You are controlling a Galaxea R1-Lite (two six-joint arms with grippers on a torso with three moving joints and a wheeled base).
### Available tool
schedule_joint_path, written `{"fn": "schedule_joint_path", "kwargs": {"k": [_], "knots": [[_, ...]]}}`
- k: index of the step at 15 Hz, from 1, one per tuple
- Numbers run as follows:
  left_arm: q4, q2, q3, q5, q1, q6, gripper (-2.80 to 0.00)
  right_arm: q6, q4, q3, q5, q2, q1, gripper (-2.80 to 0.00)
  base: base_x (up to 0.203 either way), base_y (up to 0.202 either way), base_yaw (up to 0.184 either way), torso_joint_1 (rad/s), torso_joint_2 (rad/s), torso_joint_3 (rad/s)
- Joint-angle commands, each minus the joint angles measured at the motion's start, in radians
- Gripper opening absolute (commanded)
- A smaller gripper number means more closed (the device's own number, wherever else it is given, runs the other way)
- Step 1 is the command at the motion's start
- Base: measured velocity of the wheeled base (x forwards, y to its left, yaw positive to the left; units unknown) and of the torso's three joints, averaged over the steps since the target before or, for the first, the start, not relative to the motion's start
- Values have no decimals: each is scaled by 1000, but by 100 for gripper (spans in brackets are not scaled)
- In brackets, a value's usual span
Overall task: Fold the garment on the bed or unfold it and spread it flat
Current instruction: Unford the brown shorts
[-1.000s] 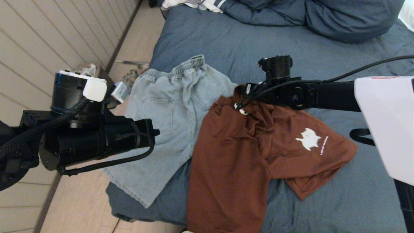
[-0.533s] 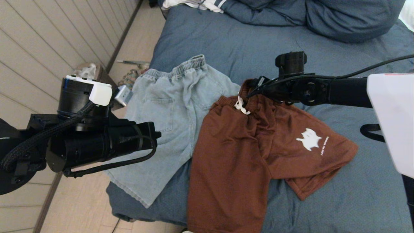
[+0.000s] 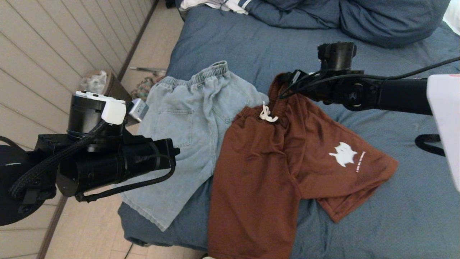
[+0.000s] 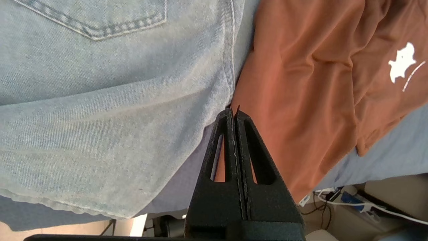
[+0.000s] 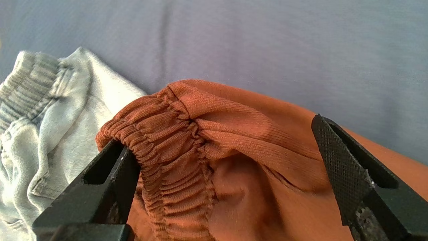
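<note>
Two shorts [image 3: 273,172] lie on the bed [image 3: 359,223]; right gripper [image 5: 220,167] gapes around the rust waistband, left gripper [image 4: 234,115] clenched empty above them

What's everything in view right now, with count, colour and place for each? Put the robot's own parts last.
bed: one, slate-blue cover, filling most of the head view.
pillows: blue, exact count unclear, at the bed's far end.
brown shorts: one, rust-brown with a white print and white drawstring, spread on the bed's near side.
denim shorts: one, light blue, left of the brown shorts, whose edge lies over them.
white striped cloth: one, at the bed's far left corner.
clutter on floor: several small items by the wall; kinds unclear.
right gripper: one, black, fingers wide apart around the brown shorts' waistband.
left gripper: one, black, shut, above the seam between the two shorts.
</note>
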Motion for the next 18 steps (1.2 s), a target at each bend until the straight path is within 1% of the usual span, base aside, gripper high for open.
{"fn": "schedule_joint_path", "kwargs": {"k": [1, 2, 3, 4, 6, 7, 8, 10, 12, 14, 15, 16, 18], "knots": [[-2, 6, 18, -3, 0, -1, -280, 15, 129, -5, 97, -50, -8, 0, 0, 0, 0, 0, 0, 0], [-2, 9, 22, -3, 0, 0, -280, 12, 167, -9, 129, -52, -11, 0, 0, 0, 0, 0, 0, 0], [-2, 14, 24, -3, 0, 0, -280, -8, 173, -8, 130, -48, -13, 0, 0, 0, 0, 0, 0, 0], [-2, 18, 27, -6, 0, 0, -280, -44, 175, -5, 128, -47, -24, 0, 0, 0, 0, 0, 0, 0], [-12, 29, 37, -17, -1, 1, -280, -153, 165, 39, 125, -59, -46, 0, 0, 0, 0, 0, 0, 0], [-29, 38, 45, -24, -1, 1, -280, -202, 145, 83, 127, -76, -47, 0, 0, 0, 0, 0, 0, 0], [-49, 42, 51, -24, -1, 2, -280, -233, 88, 123, 127, -88, -45, 0, 0, 0, 0, 0, 0, 0], [-57, 45, 52, -24, -1, 3, -280, -257, -34, 194, 124, -121, -40, 0, 0, 0, 0, 0, 0, 0], [-57, 48, 51, -23, -1, 3, -280, -288, -39, 267, 122, -179, -39, 0, 0, 0, 0, 0, 0, 0], [-59, 37, 49, -23, -1, 2, -280, -299, -2, 359, 121, -267, -43, 0, 0, 0, 0, 0, 0, 0], [-59, 35, 49, -23, -1, 3, -280, -300, 28, 399, 122, -317, -45, -280, 0, 0, 0, 0, 0, 0], [-58, 38, 51, -21, 0, 3, -280, -302, 79, 445, 122, -373, -47, -280, 0, 0, 0, 0, 0, 0], [-59, 46, 51, -23, 0, 1, -280, -322, 274, 495, 121, -482, -53, -280, 0, 0, 0, 0, 0, 0]]}}
